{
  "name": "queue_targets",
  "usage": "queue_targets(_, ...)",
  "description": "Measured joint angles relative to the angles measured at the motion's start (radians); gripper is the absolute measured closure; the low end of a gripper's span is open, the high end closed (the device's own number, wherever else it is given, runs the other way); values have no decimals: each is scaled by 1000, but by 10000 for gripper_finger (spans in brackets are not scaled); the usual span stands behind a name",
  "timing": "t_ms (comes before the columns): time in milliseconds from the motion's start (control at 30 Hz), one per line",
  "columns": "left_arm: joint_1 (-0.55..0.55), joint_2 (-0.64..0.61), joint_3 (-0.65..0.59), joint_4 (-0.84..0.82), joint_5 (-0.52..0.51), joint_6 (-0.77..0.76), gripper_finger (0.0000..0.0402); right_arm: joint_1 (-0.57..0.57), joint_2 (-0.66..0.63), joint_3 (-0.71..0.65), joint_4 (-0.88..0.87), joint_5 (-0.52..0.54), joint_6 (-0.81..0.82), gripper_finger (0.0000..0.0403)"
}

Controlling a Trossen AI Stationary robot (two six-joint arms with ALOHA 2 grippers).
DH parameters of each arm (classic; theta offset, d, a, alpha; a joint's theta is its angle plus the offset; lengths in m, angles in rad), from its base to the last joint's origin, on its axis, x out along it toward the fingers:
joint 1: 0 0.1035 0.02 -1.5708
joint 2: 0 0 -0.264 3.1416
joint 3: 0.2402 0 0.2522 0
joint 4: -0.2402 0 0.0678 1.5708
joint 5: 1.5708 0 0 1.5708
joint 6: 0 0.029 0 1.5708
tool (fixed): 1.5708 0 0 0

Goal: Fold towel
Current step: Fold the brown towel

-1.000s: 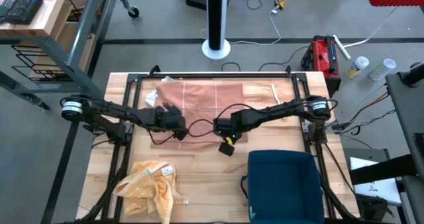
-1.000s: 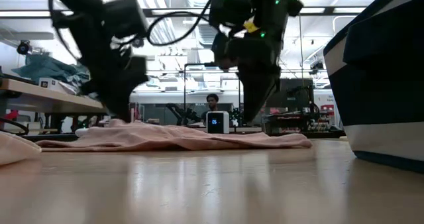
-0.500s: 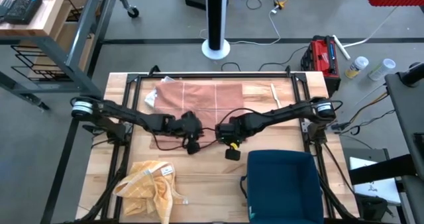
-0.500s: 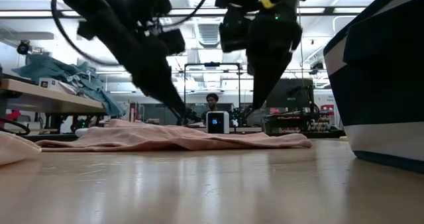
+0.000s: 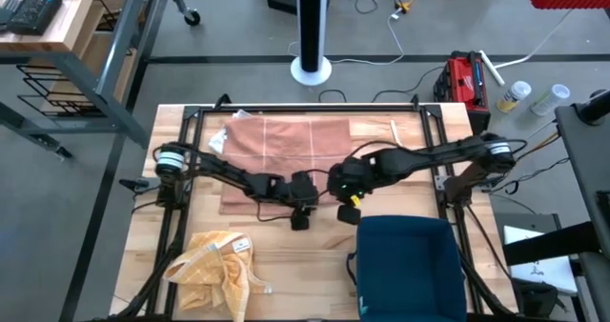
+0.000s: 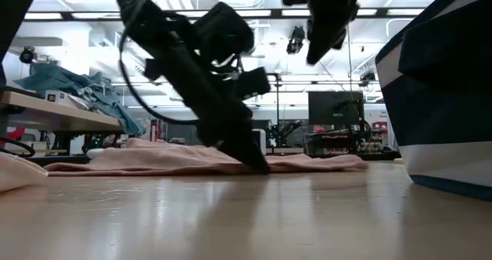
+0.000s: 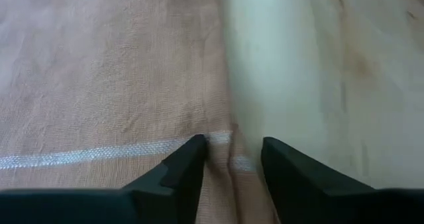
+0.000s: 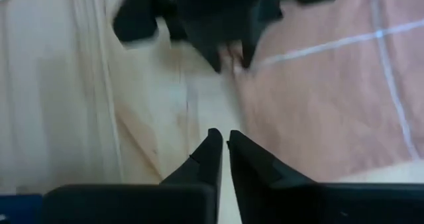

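A salmon-pink towel (image 5: 276,146) with thin white stripes lies flat on the far middle of the wooden table, a low rumpled strip in the low view (image 6: 154,156). My left gripper (image 7: 232,154) is open and slants down at the towel's near right corner (image 5: 307,204). One fingertip is over the cloth and the other over bare wood beside the edge. My right gripper (image 8: 222,144) hangs well above the table (image 6: 314,56), just right of that corner. Its fingers are almost together and hold nothing. My left gripper has its fingertips (image 7: 193,159) down at the towel's right edge (image 7: 228,141), near the white stripe, coming slanted from above and from the table's left. Whether they touch the cloth I cannot tell. The towel lies flat between them.
A dark blue bin (image 5: 410,265) stands at the table's near right, close to both grippers. A crumpled yellow cloth (image 5: 214,265) lies at the near left. A small white stick (image 5: 393,131) and a white scrap (image 5: 217,139) lie beside the towel's far corners.
My left gripper has swung from the towel's left part toward the table's right edge, sunk down and rolled, ending at the towel's near right corner. My right gripper has risen from the towel, high above the table. The towel has stayed flat.
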Motion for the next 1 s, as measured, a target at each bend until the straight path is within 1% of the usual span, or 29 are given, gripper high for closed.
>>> queue_targets(133, 0, 73, 67, 0, -37, -13, 233, 6, -56, -6, -16, 3, 30, 343)
queue_targets(233, 0, 87, 91, -26, -45, -33, 240, 7, -74, -7, -10, 3, 40, 322)
queue_targets(300, 0, 69, 85, -29, -46, -32, 267, 6, -75, -11, -17, 3, 40, 310)
queue_targets(367, 2, 42, 64, -33, -56, -30, 315, 8, -74, -20, -10, 3, 40, 301)
queue_targets(433, 7, -4, 29, -42, -101, -38, 371, 8, -72, -37, -12, 3, 40, 294)
queue_targets(467, 11, -30, 10, -43, -133, -51, 385, 10, -72, -49, -8, 3, 41, 291)
queue_targets(533, 26, -83, -35, -36, -190, -90, 386, 10, -72, -79, 13, 3, 42, 287)
queue_targets(600, 45, -147, -97, -25, -200, -134, 389, 10, -69, -110, 28, 10, 40, 286)
queue_targets(667, 71, -192, -163, 1, -161, -189, 396, 11, -69, -142, 80, 51, 29, 289)
queue_targets(733, 103, -250, -238, 59, -81, -248, 396, 10, -67, -172, 124, 117, 9, 294)
queue_targets(833, 159, -330, -335, 201, 39, -355, 396, 10, -66, -212, 218, 210, -7, 302)
queue_targets(867, 177, -358, -370, 232, 62, -390, 398, 10, -66, -224, 252, 226, -7, 304)
queue_targets(1000, 225, -440, -477, 330, 82, -484, 398, 10, -66, -259, 326, 233, -7, 313)
